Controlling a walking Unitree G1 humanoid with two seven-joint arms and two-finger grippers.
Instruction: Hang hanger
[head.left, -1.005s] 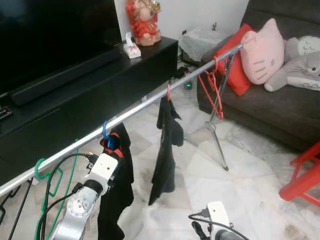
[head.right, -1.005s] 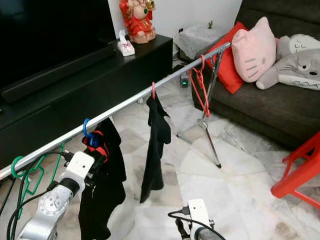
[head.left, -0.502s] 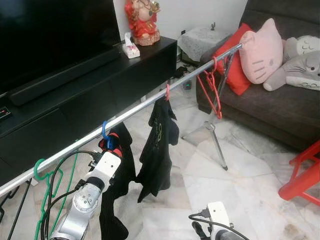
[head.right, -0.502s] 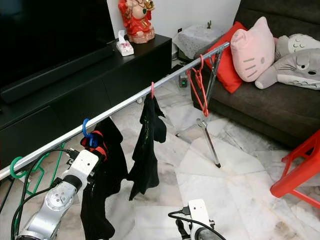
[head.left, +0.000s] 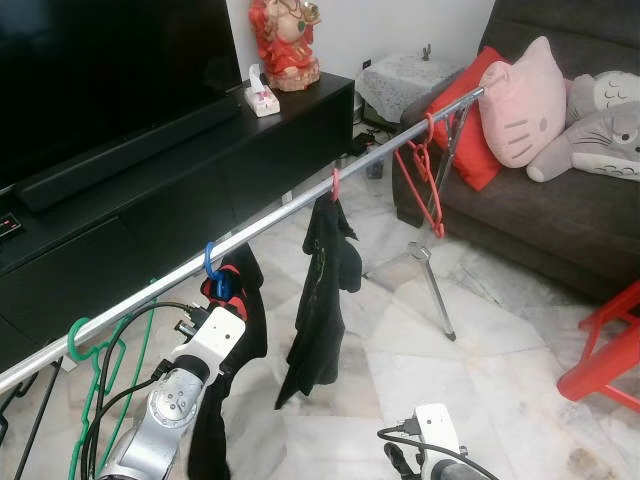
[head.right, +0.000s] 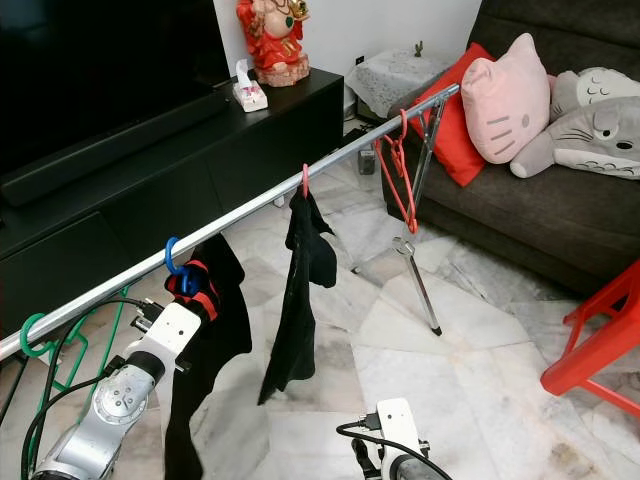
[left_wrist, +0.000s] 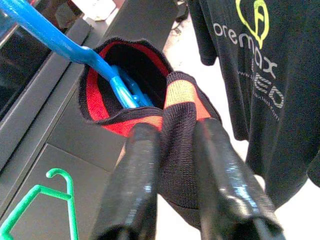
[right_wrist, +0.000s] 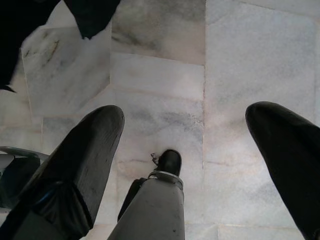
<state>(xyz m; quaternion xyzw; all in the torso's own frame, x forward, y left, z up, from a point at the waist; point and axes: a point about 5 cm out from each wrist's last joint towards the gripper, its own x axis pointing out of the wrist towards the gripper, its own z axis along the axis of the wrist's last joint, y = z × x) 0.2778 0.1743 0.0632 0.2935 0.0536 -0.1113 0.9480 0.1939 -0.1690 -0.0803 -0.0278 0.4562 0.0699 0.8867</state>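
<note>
Left gripper (left_wrist: 172, 145) pinched the garment (left_wrist: 175, 125) collar on blue hanger (head.left: 211, 266) hooked over rail (head.left: 280, 212) | right gripper (right_wrist: 200, 145) spread wide above floor (right_wrist: 260, 75)

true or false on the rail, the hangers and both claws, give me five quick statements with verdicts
1. The left claw is pinching the collar of the black garment with the red band. True.
2. That garment's blue hanger is hooked over the metal rail. True.
3. The green hanger carries a shirt. False: it hangs bare on the rail.
4. The right claw is shut on a hanger. False: its fingers are spread wide over the marble floor, holding nothing.
5. The black t-shirt hangs between the blue hanger and the red hangers. True.
</note>
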